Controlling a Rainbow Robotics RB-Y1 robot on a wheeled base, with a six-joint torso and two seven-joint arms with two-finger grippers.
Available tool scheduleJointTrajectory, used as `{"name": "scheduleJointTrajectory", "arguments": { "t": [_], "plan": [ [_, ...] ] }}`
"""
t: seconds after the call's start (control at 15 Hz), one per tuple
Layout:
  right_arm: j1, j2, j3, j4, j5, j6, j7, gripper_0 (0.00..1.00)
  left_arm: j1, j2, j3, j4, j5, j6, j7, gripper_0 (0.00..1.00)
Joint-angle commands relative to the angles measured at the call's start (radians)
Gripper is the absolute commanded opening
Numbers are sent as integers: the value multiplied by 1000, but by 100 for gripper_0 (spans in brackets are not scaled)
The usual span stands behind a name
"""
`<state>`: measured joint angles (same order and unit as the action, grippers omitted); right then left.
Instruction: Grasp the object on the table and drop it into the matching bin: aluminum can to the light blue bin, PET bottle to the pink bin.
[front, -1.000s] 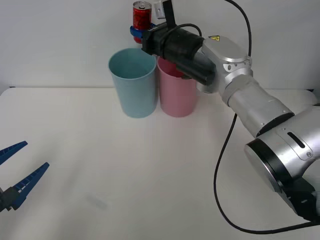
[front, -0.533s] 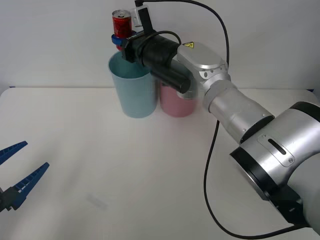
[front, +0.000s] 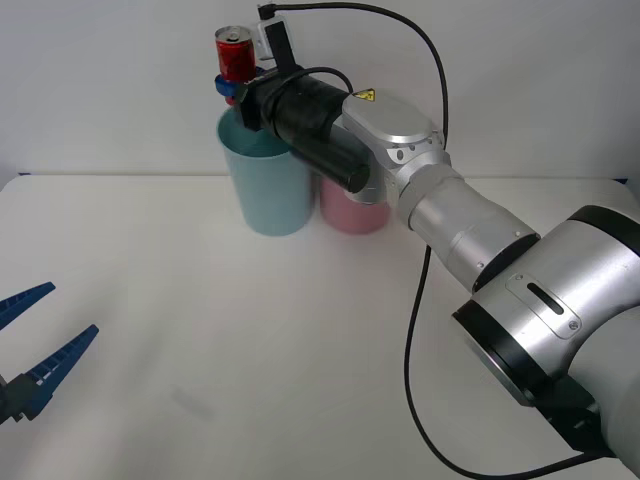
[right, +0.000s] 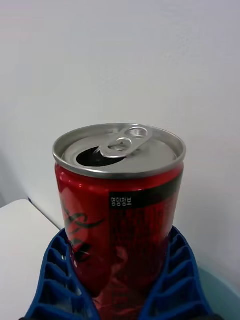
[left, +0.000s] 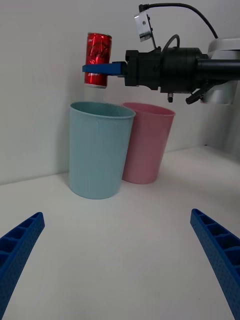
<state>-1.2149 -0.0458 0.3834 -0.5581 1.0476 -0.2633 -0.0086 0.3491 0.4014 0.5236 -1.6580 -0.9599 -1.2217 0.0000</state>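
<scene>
The right gripper (front: 232, 83) is clamped on the small red aluminum drink can with the silver top and pull tab (front: 235, 55), holding it upright in the air, its blue ribbed fingers (right: 55, 280) hugging the can's lower half. From the left wrist view the can (left: 97, 59) hangs above the tall, smooth, light blue plastic cup (left: 99, 148), over the side of its rim away from the tall pink plastic cup (left: 146, 141), and well clear of the rim. The two cups stand touching side by side near the far edge of the plain white tabletop (front: 250, 350).

So the grasp and the lift are done, and the carry looks nearly finished. What remains, as I judge it, is to settle the can squarely over the blue cup's mouth and release it; a drop from near the rim's edge could clip the wall rather than fall inside.

Against the earlier frames, the right arm has swung toward the robot's left: a second ago the can was over the gap between the cups, half a second ago nearer the blue cup's mouth, and now it has shifted a little further still.

The left gripper (front: 35, 345) waits near the table's near left corner, its fingers spread wide and holding nothing, unchanged.
</scene>
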Motion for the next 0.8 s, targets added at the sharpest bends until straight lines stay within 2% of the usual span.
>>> {"name": "scheduleJointTrajectory", "arguments": {
  "t": [0.07, 0.6, 0.8],
  "plan": [
    [0, 0, 0, 0, 0, 9, 4, 100, 0, 0, 0, 0, 0, 0, 0, 100],
    [0, -2, 2, 0, 3, 6, 12, 100, 0, 0, 0, 0, 0, 0, 0, 100],
    [2, -23, 2, 0, 3, -20, 16, 100, 0, 0, 0, 0, 0, 0, 0, 100]
  ]
}}
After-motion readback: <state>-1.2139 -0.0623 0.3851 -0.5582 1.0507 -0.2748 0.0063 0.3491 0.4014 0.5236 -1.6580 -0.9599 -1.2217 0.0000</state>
